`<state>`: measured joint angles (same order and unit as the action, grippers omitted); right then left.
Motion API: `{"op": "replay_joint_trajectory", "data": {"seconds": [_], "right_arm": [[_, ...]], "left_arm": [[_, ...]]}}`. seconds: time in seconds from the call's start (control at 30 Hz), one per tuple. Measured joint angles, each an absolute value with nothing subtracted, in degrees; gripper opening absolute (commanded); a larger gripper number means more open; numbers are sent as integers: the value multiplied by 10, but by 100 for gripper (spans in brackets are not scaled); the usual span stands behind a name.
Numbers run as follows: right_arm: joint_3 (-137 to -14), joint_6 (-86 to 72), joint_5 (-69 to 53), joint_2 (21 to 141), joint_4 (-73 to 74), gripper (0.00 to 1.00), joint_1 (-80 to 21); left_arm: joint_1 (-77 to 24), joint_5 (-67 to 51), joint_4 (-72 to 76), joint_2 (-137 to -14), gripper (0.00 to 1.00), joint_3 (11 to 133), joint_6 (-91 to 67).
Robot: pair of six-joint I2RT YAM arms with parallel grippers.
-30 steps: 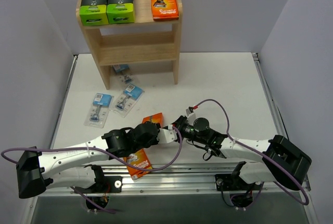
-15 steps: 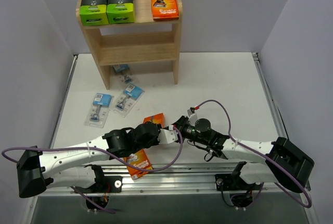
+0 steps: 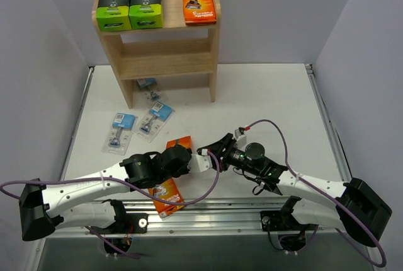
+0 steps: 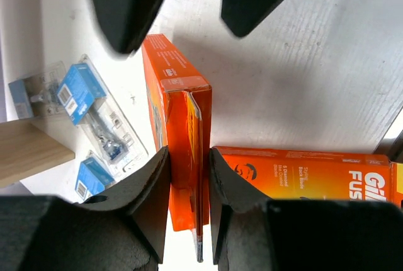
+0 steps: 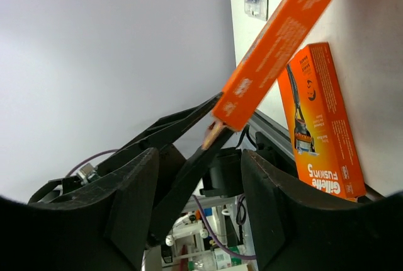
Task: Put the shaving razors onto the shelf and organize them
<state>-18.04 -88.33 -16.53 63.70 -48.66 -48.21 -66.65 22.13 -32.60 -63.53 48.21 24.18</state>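
Observation:
My left gripper [image 3: 181, 152] [image 4: 189, 157] is shut on the thin edge of an orange razor box [image 3: 178, 144] [image 4: 176, 126] [image 5: 283, 44], which it holds tilted above the table. My right gripper [image 3: 211, 149] [image 5: 200, 157] stands open just right of that box, with nothing between its fingers. A second orange box [image 3: 165, 196] [image 4: 302, 173] [image 5: 318, 126] lies flat near the front edge. Three blister packs [image 3: 119, 131] [image 3: 154, 118] [image 3: 147, 84] lie on the table. The wooden shelf [image 3: 167, 63] carries two green-black boxes [image 3: 114, 6] [image 3: 145, 4] and one orange box [image 3: 198, 5] on its top tier.
The metal rail [image 3: 220, 207] with both arm bases runs along the near edge. Grey walls close in the left, right and back sides. A purple cable [image 3: 267, 126] arcs over the right arm. The shelf's middle tier holds nothing.
My right gripper has opened and let go of the orange box, which the left gripper still holds. The box has shifted a little to the left.

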Motion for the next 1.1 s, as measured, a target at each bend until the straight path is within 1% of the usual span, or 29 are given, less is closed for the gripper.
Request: {"op": "replay_joint_trajectory", "data": {"seconds": [0.2,0.33,0.47,0.6,0.73,0.9,1.1], "right_arm": [[-178,-868,-173,592,-442,53,-437],[-180,-839,-192,578,-399,55,-391],[-218,-785,-215,580,-324,56,-346],[-316,-673,-216,599,-217,60,-312],[-458,-528,-159,641,-118,63,-303],[-582,-394,-49,718,-63,65,-303],[-700,-283,69,856,-41,61,-296]], "left_arm": [[-660,218,-363,-596,2,558,248],[-642,206,-366,-584,2,664,267],[-602,190,-361,-599,2,780,307],[-530,161,-358,-630,2,867,342],[-492,145,-361,-653,2,911,369],[-472,123,-359,-660,2,931,389],[-462,103,-359,-649,2,931,395]]}}
